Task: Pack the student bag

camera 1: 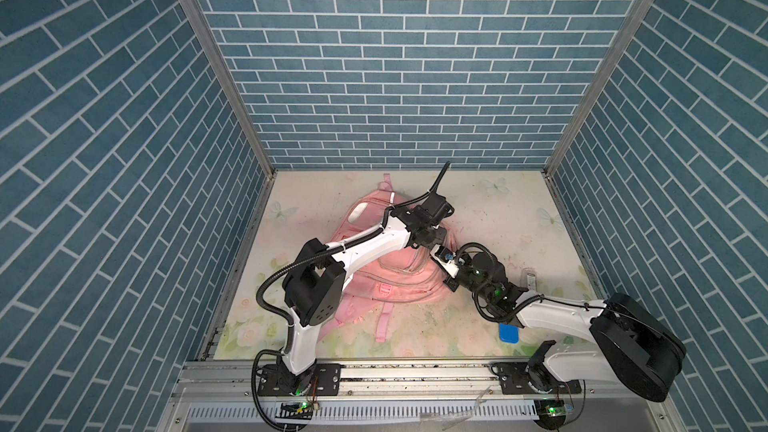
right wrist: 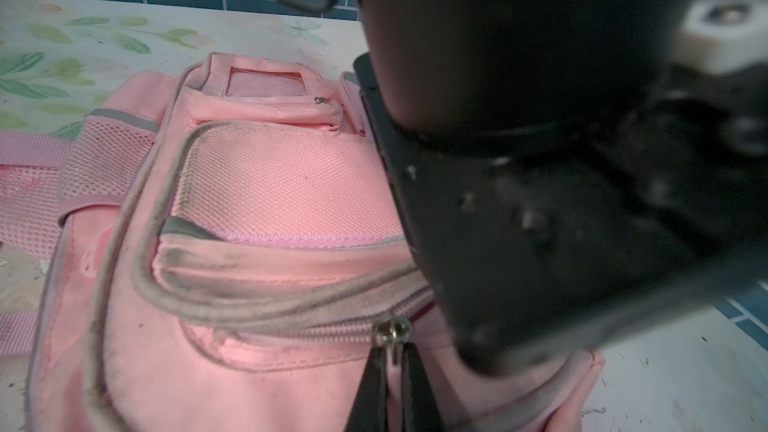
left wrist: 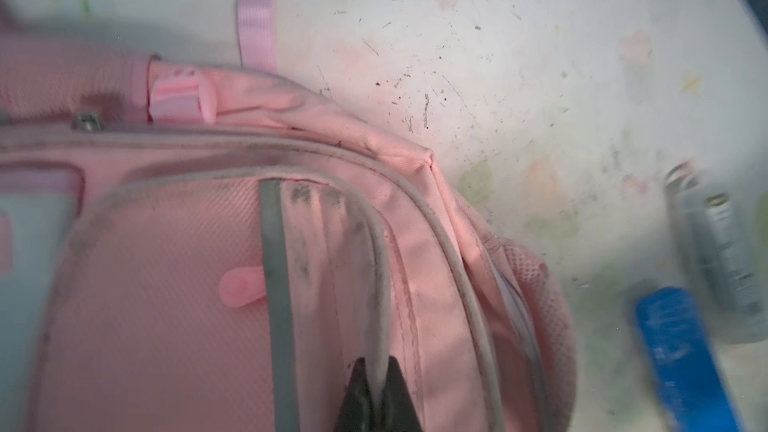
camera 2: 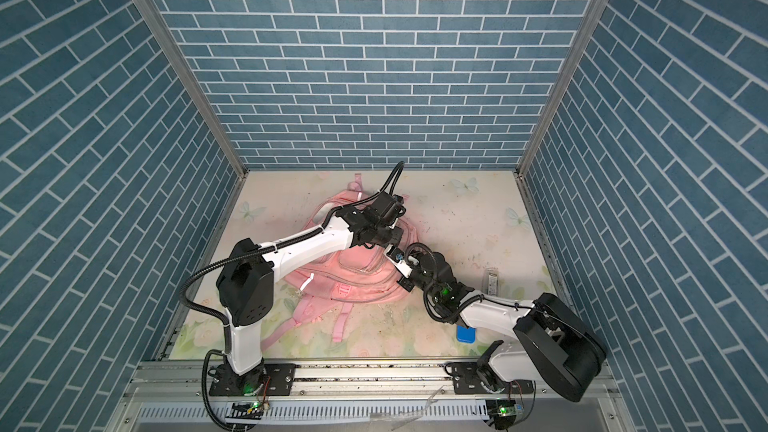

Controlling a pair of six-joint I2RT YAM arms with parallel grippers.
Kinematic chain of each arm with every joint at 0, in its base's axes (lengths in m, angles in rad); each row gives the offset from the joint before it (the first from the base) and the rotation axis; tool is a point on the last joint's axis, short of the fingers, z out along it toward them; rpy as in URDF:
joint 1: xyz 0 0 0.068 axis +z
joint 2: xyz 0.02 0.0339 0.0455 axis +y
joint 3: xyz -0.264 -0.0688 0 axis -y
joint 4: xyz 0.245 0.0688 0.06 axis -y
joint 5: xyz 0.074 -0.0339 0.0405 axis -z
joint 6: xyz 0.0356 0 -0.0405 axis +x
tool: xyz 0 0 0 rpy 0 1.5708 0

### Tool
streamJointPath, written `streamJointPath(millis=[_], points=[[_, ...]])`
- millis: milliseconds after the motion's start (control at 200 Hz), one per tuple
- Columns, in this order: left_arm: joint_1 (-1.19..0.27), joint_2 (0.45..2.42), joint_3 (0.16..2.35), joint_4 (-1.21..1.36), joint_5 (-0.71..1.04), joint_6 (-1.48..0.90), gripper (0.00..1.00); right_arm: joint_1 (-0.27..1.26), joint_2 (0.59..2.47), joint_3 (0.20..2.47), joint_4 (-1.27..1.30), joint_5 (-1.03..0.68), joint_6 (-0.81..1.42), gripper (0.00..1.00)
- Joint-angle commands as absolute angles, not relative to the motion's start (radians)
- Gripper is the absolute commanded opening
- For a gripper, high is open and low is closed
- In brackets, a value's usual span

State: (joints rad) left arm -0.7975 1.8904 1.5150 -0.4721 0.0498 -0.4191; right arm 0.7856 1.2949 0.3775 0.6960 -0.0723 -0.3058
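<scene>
The student bag (camera 1: 374, 270) (camera 2: 332, 272), pink and soft, lies flat in the middle of the floral table, with both arms meeting over its right part. In the left wrist view my left gripper (left wrist: 377, 369) is shut on a grey piped seam (left wrist: 380, 284) of the bag (left wrist: 166, 284). In the right wrist view my right gripper (right wrist: 392, 357) is shut on the metal zipper pull (right wrist: 391, 332) of a zip pocket on the bag (right wrist: 270, 184). The left arm's black wrist fills the right of that view. In both top views the two grippers (camera 1: 430, 243) (camera 1: 439, 255) nearly touch.
A flat blue item (camera 1: 509, 333) (left wrist: 681, 359) lies near the right arm at the front right. A clear item with a label (camera 1: 530, 278) (left wrist: 723, 251) lies further back on the right. The bag's straps (camera 1: 380, 326) trail toward the front rail. Blue brick walls enclose three sides.
</scene>
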Motion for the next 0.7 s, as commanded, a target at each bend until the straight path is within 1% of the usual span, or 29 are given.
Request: streamJointPath(millis=[0, 160, 270, 370, 470, 590, 695], points=[[-0.712, 1.794, 1.399, -0.323, 0.161, -0.606, 0.0, 0.764, 1.241, 0.357, 0.723, -0.025, -0.336, 0.0], [-0.687, 1.755, 1.351, -0.173, 0.231, -0.726, 0.0, 0.676, 1.199, 0.403, 0.621, -0.116, -0.324, 0.0], [-0.647, 1.767, 1.31, -0.036, 0.301, -0.845, 0.0, 0.639, 1.204, 0.476, 0.479, -0.145, -0.35, 0.0], [-0.614, 1.787, 1.307, 0.047, 0.34, -0.924, 0.0, 0.638, 1.211, 0.529, 0.371, -0.173, -0.371, 0.0], [-0.605, 1.804, 1.352, 0.053, 0.333, -0.929, 0.0, 0.638, 1.203, 0.548, 0.327, -0.228, -0.363, 0.0], [-0.604, 1.806, 1.35, 0.098, 0.329, -0.958, 0.0, 0.647, 1.168, 0.527, 0.363, -0.224, -0.28, 0.0], [-0.602, 1.8, 1.326, 0.135, 0.31, -0.987, 0.0, 0.708, 1.142, 0.516, 0.364, -0.172, -0.265, 0.0]])
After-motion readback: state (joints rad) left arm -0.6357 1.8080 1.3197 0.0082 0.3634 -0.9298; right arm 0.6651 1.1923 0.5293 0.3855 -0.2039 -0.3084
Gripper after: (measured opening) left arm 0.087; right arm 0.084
